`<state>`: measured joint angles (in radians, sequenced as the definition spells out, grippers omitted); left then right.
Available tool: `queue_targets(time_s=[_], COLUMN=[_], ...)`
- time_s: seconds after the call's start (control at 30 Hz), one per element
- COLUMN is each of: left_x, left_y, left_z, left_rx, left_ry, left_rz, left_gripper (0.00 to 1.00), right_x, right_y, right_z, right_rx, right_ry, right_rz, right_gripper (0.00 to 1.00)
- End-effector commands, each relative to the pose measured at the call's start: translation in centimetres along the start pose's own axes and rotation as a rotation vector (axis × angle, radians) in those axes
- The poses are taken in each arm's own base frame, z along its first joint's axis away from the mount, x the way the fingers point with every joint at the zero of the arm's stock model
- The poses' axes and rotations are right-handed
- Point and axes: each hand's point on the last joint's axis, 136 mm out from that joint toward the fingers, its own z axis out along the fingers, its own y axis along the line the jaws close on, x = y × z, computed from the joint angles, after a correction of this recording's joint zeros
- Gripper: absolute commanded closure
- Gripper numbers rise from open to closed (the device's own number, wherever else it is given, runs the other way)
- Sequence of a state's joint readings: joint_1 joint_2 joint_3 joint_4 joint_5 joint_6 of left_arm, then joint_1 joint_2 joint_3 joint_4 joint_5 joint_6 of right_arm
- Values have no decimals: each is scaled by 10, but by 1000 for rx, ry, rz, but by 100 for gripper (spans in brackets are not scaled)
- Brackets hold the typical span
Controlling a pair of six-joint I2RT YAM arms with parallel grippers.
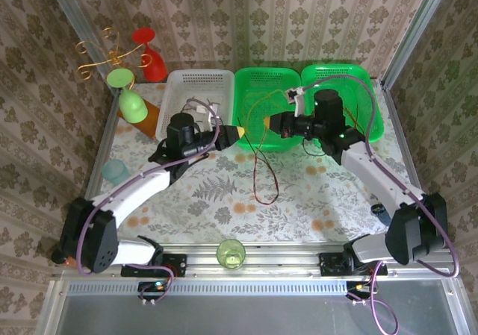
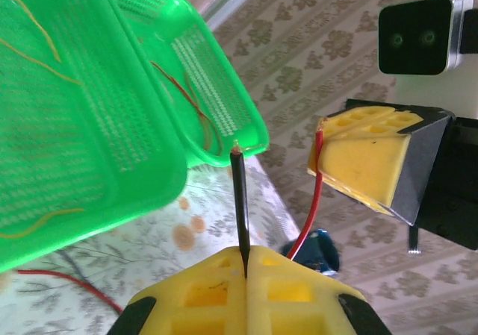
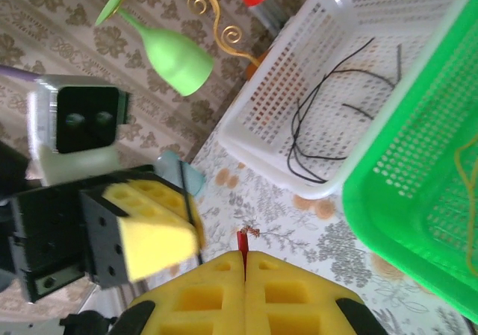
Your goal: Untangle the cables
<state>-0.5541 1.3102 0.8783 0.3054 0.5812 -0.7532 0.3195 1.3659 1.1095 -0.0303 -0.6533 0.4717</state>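
Cables [image 1: 258, 174] hung btwn both arms over mid surface [image 1: 194, 201], just in front of green basket [image 1: 240, 104]: left fingers [image 2: 198, 294] pressed together on a blk strand [image 2: 240, 201], right fingers [image 3: 295, 290] pinching tip of a red strand [image 3: 243, 242], its slack trailing on the surface. Risk if pulled apart fast: prob tightens any knot instead of freeing it, or thin strand slips from so short a pinch. Could also snag slack on basket rim & drag it; can't tell where strands cross.

Arms angled inward, left tool [image 2: 246, 264] pinched closed, right tool [image 3: 244, 264] pinched closed
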Motion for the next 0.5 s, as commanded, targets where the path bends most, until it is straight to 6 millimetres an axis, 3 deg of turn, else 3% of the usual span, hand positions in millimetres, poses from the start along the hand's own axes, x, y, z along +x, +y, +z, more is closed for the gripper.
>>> queue_targets(time_s=[0.0, 0.47], left_x=[-5, -22], left_y=[16, 42], left_z=[-21, -80], left_rx=[-189, -473], left_ry=[6, -112], left_rz=[114, 204], left_gripper=[100, 100], right_x=[-14, -19], right_y=[-1, -29], right_z=[-22, -86], right_rx=[82, 322], right_ry=[-94, -255], right_rz=[-31, -42], right_gripper=[100, 100])
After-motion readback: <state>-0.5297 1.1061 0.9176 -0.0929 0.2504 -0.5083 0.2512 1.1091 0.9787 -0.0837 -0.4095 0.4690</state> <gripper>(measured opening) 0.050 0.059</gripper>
